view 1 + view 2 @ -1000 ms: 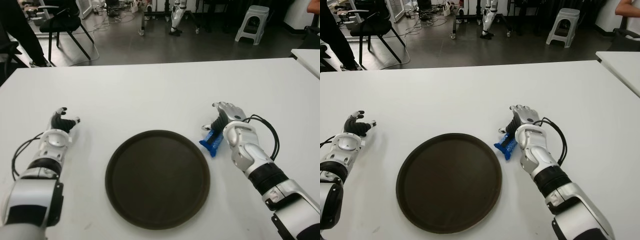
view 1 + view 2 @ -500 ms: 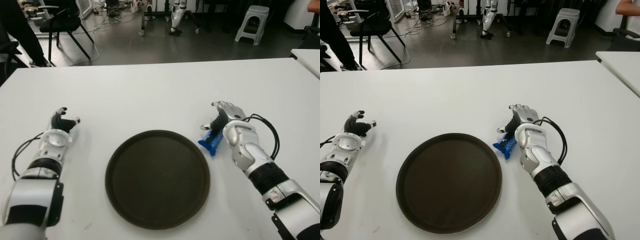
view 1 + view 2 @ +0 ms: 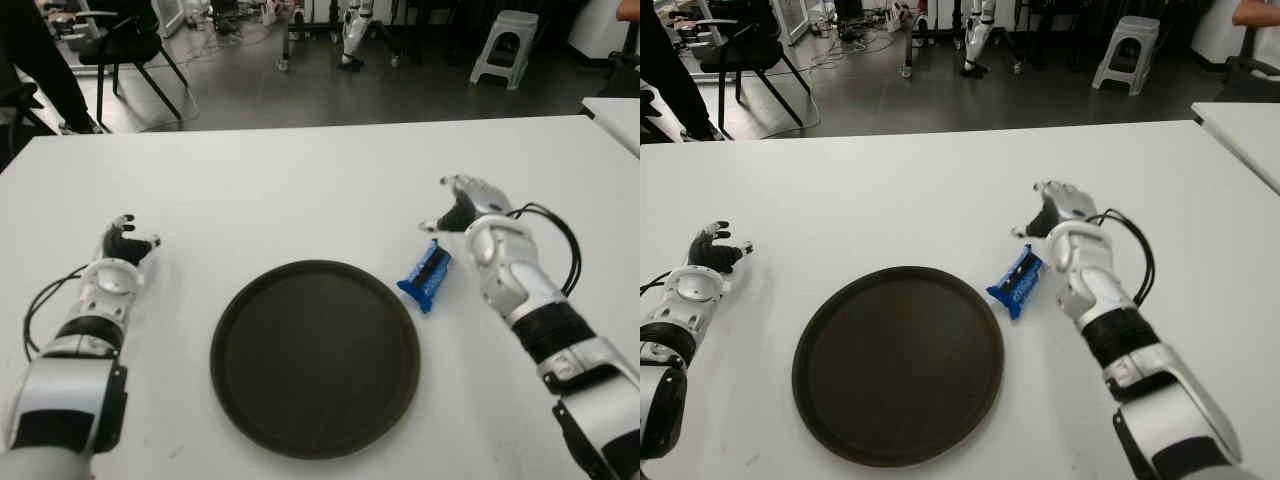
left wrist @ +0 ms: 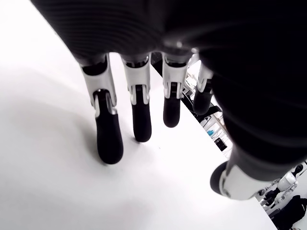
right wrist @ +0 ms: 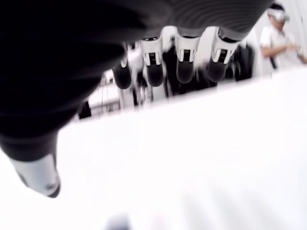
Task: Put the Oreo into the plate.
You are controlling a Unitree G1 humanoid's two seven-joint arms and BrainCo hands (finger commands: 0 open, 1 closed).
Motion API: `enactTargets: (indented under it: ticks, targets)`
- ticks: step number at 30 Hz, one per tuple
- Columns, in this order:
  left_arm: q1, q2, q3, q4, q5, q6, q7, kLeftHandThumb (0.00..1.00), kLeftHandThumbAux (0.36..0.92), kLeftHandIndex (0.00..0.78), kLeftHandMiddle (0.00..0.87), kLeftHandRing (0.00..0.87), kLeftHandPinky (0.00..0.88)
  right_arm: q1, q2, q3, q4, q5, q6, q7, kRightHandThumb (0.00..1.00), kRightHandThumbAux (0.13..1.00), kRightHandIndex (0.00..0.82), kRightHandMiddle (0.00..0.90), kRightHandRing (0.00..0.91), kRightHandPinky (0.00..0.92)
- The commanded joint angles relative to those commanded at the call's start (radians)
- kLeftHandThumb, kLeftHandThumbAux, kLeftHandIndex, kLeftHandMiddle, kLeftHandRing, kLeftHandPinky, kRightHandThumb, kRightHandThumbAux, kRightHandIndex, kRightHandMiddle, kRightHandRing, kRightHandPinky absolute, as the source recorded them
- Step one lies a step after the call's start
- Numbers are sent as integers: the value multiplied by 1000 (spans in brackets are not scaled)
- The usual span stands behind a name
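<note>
Oreo pack [image 3: 425,277] lay on the white bench [image 3: 300,190] right of centre, just beside the dark plate [image 3: 315,357]. Right robot hand [image 3: 468,200], upper right of it, was spread and empty; left robot hand [image 3: 122,246], at far left, hung relaxed and empty.

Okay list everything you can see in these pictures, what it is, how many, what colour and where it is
Oreo pack: one, blue, lying on the table just right of the plate, outside it.
Plate: one, dark brown, round, centre of the table, nothing in it.
Table: one, white.
Stool: one, grey, on the floor behind.
Chair: one, black, far left.
Left robot hand: one, left of the plate, open.
Right robot hand: one, just beyond and right of the pack, open, holding nothing.
</note>
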Motion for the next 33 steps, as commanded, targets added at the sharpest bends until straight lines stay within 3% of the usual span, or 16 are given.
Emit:
enactTargets:
  ticks: [7, 11, 28, 30, 33]
  targets:
    - [0, 0, -2, 1, 3, 2, -4, 218, 718, 49, 137, 178, 192, -25, -20, -9, 18, 3, -34, -36, 68, 607, 0, 0, 0, 0]
    - [1, 3, -2, 0, 2, -3, -14, 202, 722, 53, 138, 178, 198, -69, -14, -30, 100, 30, -100, -97, 91, 600, 0, 0, 0, 0]
    - [3, 1, 5, 0, -3, -2, -16, 164, 701, 65, 165, 216, 243, -137, -35, -61, 201, 82, -259, -185, 28, 560, 0, 0, 0, 29]
    - [3, 1, 6, 0, -3, -3, -14, 173, 696, 63, 166, 218, 242, -138, -41, -65, 206, 85, -282, -191, 33, 557, 0, 0, 0, 42]
    - [3, 1, 2, 1, 1, 0, -9, 193, 693, 59, 166, 213, 226, -136, -74, -72, 217, 108, -387, -172, 65, 562, 0, 0, 0, 67]
